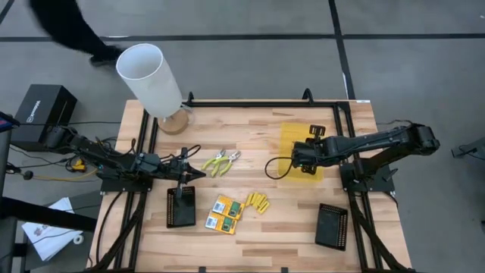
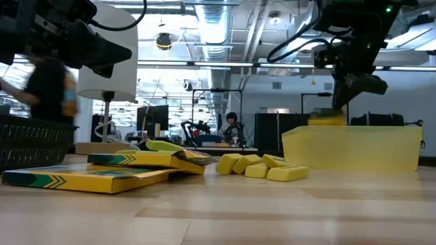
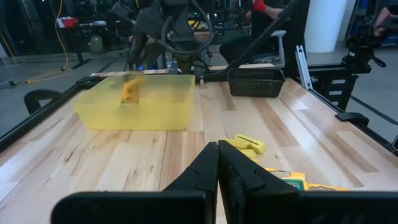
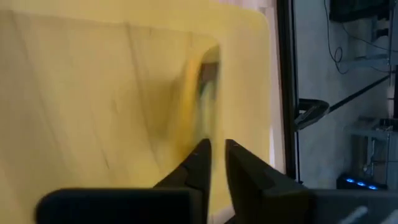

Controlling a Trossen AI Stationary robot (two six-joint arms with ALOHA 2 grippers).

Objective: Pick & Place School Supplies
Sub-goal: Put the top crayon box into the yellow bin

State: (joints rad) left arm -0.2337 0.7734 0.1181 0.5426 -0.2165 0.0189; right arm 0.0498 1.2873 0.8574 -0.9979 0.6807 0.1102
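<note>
My right gripper [image 1: 298, 158] [image 4: 216, 148] hangs over the translucent yellow tray [image 1: 291, 136], fingers slightly open and pointing down. Just below them a blurred yellow piece [image 4: 200, 93] [image 2: 327, 117] [image 3: 130, 91] is in the air inside the tray; I cannot tell which supply it is. On the table's middle lie the yellow-handled pliers [image 1: 220, 161], several yellow sticks [image 1: 257, 202] [image 2: 262, 166] and the flat printed boxes [image 1: 225, 213] [image 2: 102, 170]. My left gripper [image 1: 200, 174] [image 3: 217, 155] is shut and empty, above the far edge of the left black mesh tray [image 1: 180, 207].
A second black mesh tray [image 1: 332, 225] sits near the table's right near corner. A lamp with a white shade [image 1: 150, 79] stands at the far left corner. A black frame rail [image 1: 342, 144] runs along the table's sides. A person passes beyond the far edge [image 1: 72, 26].
</note>
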